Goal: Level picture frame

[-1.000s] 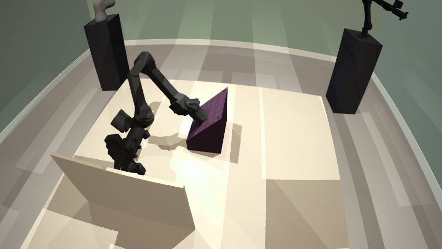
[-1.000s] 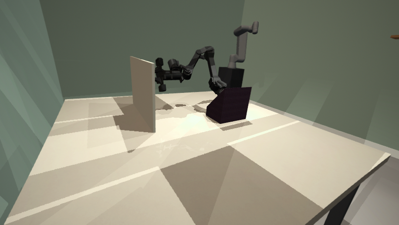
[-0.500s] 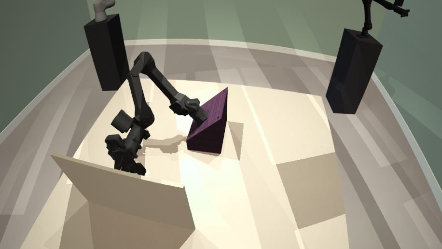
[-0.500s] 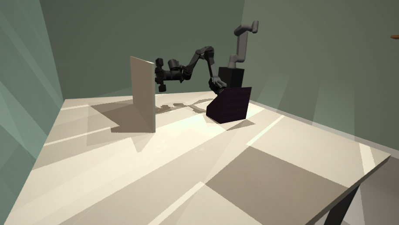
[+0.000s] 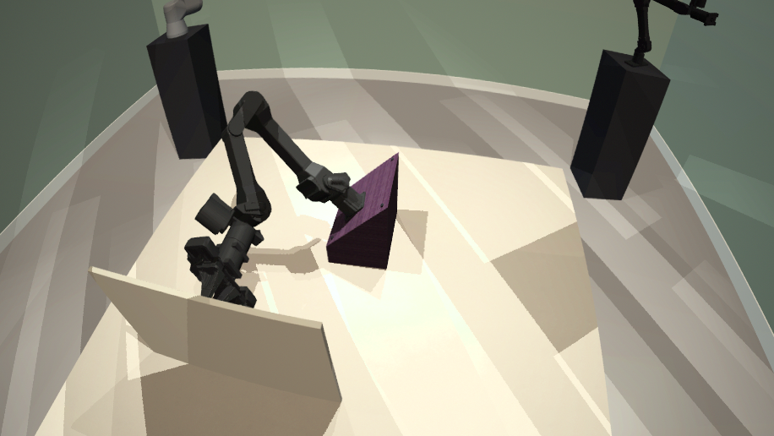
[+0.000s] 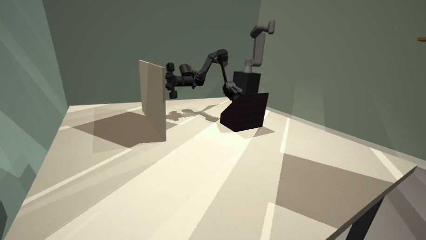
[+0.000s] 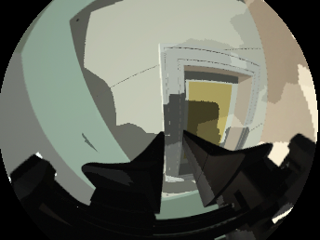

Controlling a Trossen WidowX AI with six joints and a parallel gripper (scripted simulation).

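Note:
The picture frame (image 7: 171, 76) has a pale grey border around a yellow picture and stands against the pale upright panel (image 7: 127, 51) (image 5: 259, 344) (image 6: 153, 89). My gripper (image 7: 172, 134) is shut on the frame's left side bar, at its lower part in the wrist view. The top bar slants down to the right there, but the view is strongly curved, so I cannot tell whether the frame is level. The screw and the notched strip are hidden. In the top and exterior views the panel hides the frame, and the fingertips are not clearly visible.
The arm stands on a purple wedge-shaped base (image 5: 371, 243) (image 6: 247, 113) on the pale table (image 5: 460, 324) (image 6: 193, 178). Two dark pedestals (image 5: 192, 102) (image 5: 619, 129) with other arms stand beyond the table. A faint thin line crosses the panel behind the frame.

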